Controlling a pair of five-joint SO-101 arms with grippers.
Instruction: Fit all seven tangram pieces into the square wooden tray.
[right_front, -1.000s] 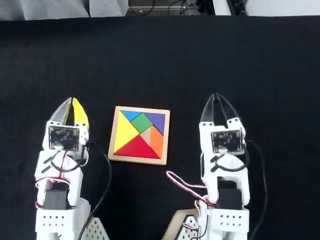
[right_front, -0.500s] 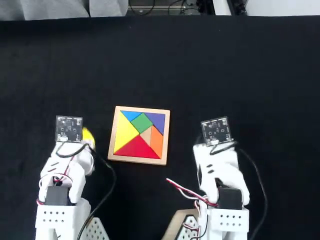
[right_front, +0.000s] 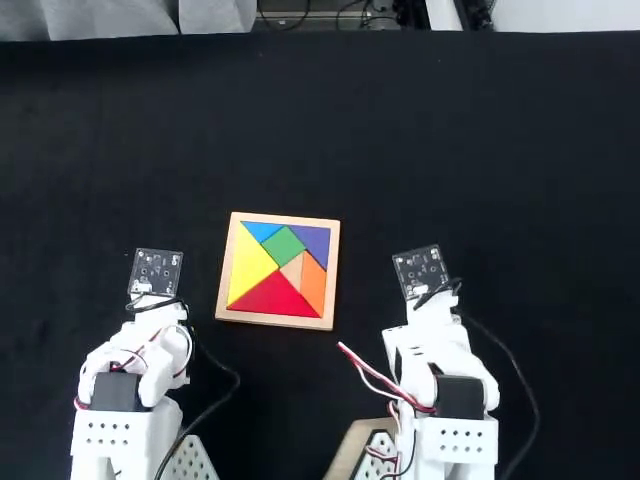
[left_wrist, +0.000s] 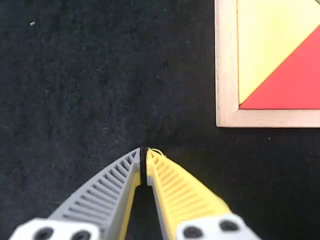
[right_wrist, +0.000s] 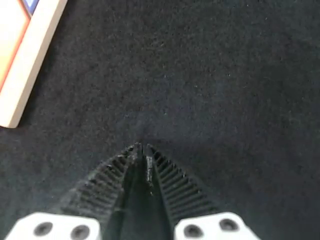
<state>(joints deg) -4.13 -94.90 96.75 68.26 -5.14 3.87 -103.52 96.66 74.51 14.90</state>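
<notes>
At the middle of the black table (right_front: 480, 150), the square wooden tray (right_front: 225, 275) was seen lying flat, with seven coloured pieces set flush inside it. Within the tray, the yellow triangle (right_front: 248, 270) was placed at 9 o'clock, the red triangle (right_front: 272, 296) at 6 o'clock, the blue triangle (right_front: 262, 231) at 11 o'clock, the green square (right_front: 285, 246) at 12 o'clock, the purple triangle (right_front: 314, 240) at 1 o'clock and the orange parallelogram (right_front: 314, 282) at 4 o'clock. A small tan triangle (right_front: 292, 272) was fitted close to the centre. From above, the left arm (right_front: 135, 365) was found at 8 o'clock from the tray and the right arm (right_front: 435, 360) at 4 o'clock, both apart from it. The left gripper (left_wrist: 144, 152) was seen with its tips pressed together and nothing held, over bare cloth near one tray corner. The right gripper (right_wrist: 141, 147) was likewise closed and empty, near another corner.
</notes>
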